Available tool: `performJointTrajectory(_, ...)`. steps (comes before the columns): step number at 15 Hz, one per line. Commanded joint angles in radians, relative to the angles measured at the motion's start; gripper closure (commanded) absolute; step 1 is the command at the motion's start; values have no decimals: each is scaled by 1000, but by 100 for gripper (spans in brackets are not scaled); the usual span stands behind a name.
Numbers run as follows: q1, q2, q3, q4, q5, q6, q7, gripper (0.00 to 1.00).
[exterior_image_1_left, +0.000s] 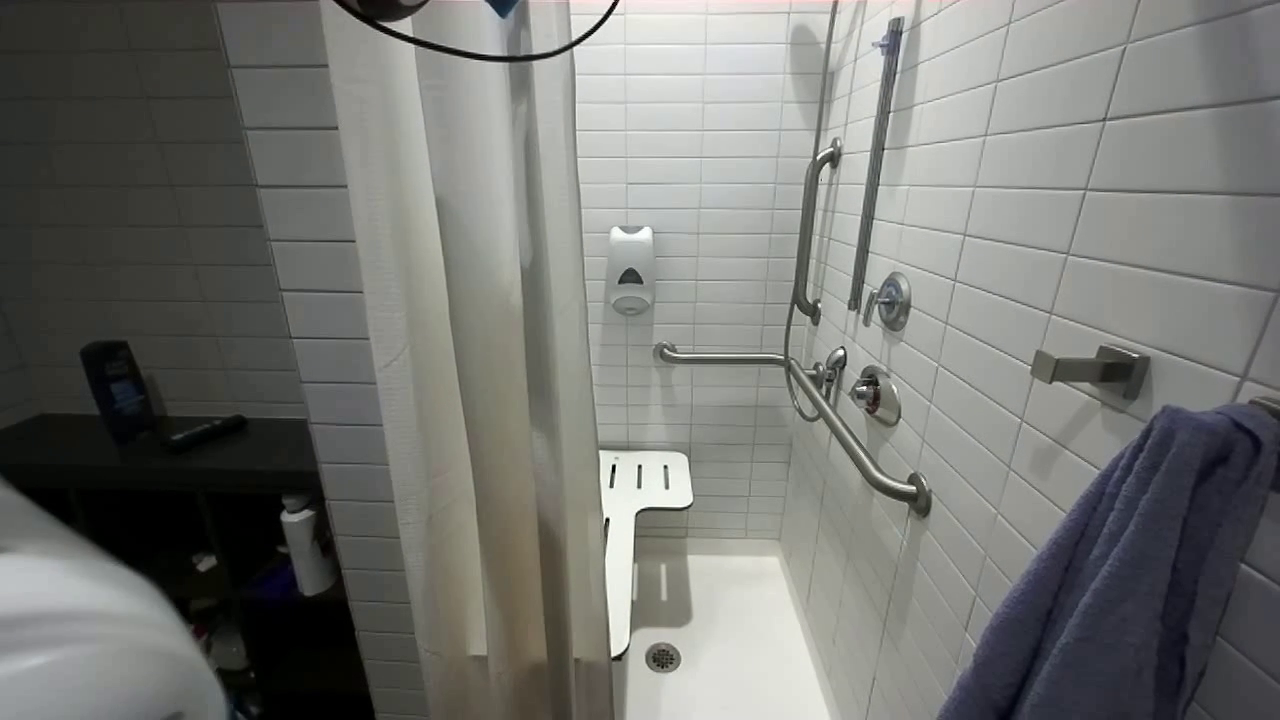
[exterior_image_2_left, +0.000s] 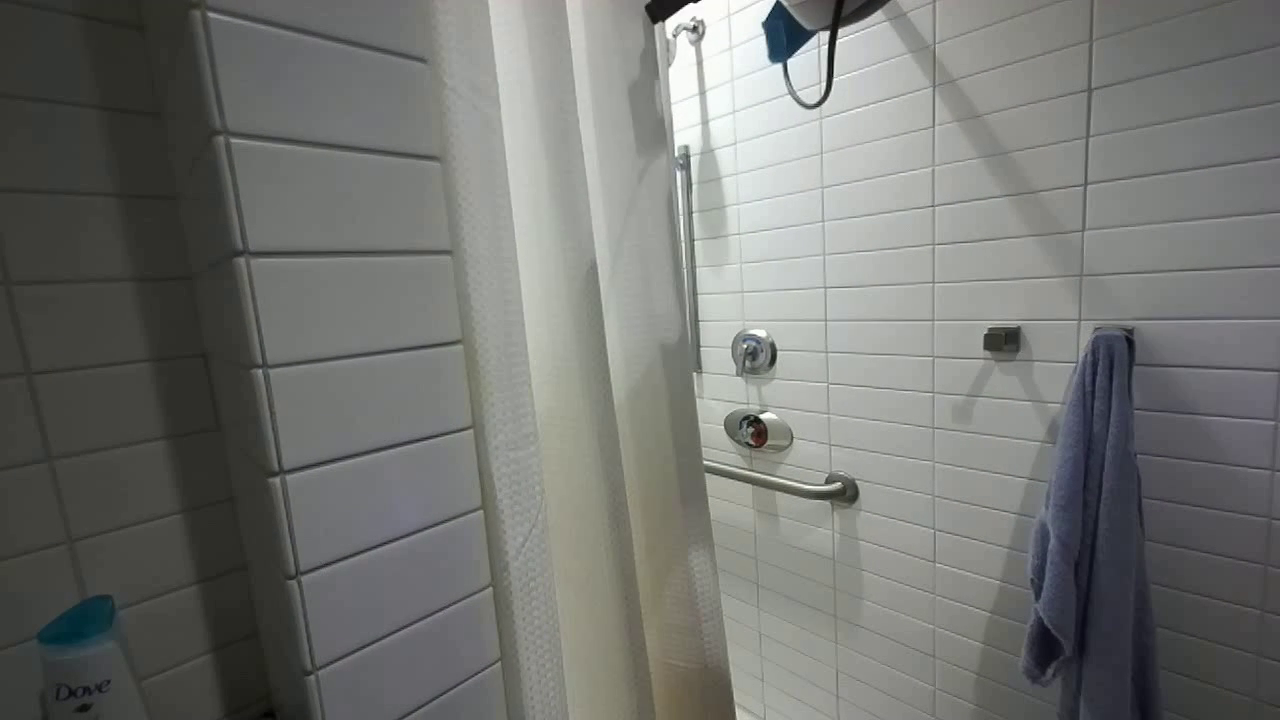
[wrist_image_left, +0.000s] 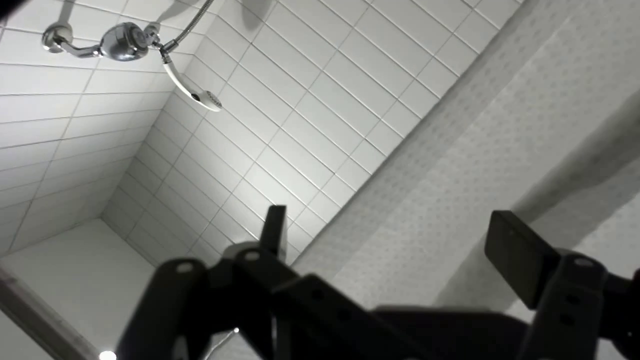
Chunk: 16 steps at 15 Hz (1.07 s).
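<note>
Shower curtain (exterior_image_2_left: 580, 350) hangs apart from a "Dove" bottle (exterior_image_2_left: 88, 665).

Shower seat (exterior_image_1_left: 622, 540) partly behind the curtain (exterior_image_1_left: 490, 350)

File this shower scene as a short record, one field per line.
Gripper: jaws wide open, nothing gripped
Nearest thing: whitish curtain, hanging; contact unclear
Towel: bluish, hanging
Shower seat: white, partly hidden by the curtain
Dispenser: white, mounted on the tiled wall
Shower head: white, handheld type
Dove bottle: white, blue-topped
</note>
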<state>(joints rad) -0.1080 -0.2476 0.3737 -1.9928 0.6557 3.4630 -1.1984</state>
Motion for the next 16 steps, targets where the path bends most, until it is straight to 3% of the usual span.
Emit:
performJointTrajectory(1,-111,-16,119,12,53,-1,5,0)
performJointTrajectory(7,44,-1,83,21,51,-110,115,0)
performJointTrajectory(8,72,2,74,26,56,-123,137,25)
performJointTrajectory(10,106,-1,59,26,63,-148,168,32)
performJointTrajectory(11,133,-9,11,-9,-120,-154,353,39)
performJointTrajectory(12,97,-17,55,3,20,-173,232,19)
performJointTrajectory(13,139,-22,-16,-32,-202,-179,453,11)
performJointTrajectory(15,140,-25,-49,-42,-351,-196,567,3)
performJointTrajectory(16,84,-33,0,-41,-259,-205,463,1)
